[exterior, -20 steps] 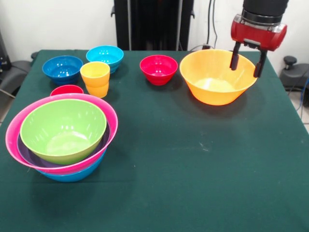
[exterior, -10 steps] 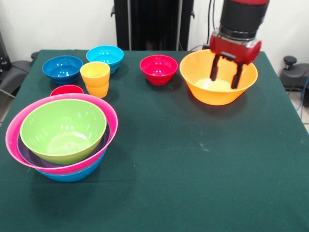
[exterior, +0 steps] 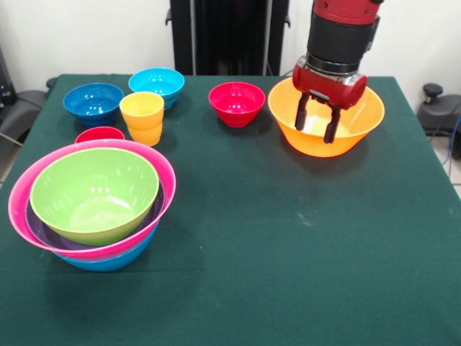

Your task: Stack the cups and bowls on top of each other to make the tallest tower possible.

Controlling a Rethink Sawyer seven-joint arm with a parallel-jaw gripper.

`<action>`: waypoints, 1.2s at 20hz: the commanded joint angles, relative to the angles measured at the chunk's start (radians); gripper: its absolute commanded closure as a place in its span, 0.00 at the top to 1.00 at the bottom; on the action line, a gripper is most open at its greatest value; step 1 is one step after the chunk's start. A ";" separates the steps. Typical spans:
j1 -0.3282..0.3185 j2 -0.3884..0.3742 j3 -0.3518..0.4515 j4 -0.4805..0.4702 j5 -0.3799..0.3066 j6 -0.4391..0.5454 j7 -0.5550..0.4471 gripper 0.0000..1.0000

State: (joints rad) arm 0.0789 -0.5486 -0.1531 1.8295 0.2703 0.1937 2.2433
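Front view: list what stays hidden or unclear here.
- Red cup: only its rim shows; the pink bowl hides the rest.
- Purple bowl and blue bowl: mostly hidden within the nested pile.
- Gripper: its height over the orange bowl cannot be judged.

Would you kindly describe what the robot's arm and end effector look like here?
The arm is a thick cylinder, red at the top with a black segment below. It ends in a glossy red block carrying the end effector, which has two slim black fingers. No cables or markings show on it.
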 commanded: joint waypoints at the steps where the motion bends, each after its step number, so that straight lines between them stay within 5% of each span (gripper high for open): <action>1: 0.014 0.021 0.118 0.028 -0.029 -0.019 0.098 1.00; 14: 0.104 -0.033 0.087 0.073 0.017 0.042 0.165 1.00; 24: 0.187 0.034 0.083 0.070 0.057 -0.035 0.212 1.00</action>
State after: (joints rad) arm 0.2451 -0.5703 -0.1546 1.8518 0.2796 0.1935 2.2433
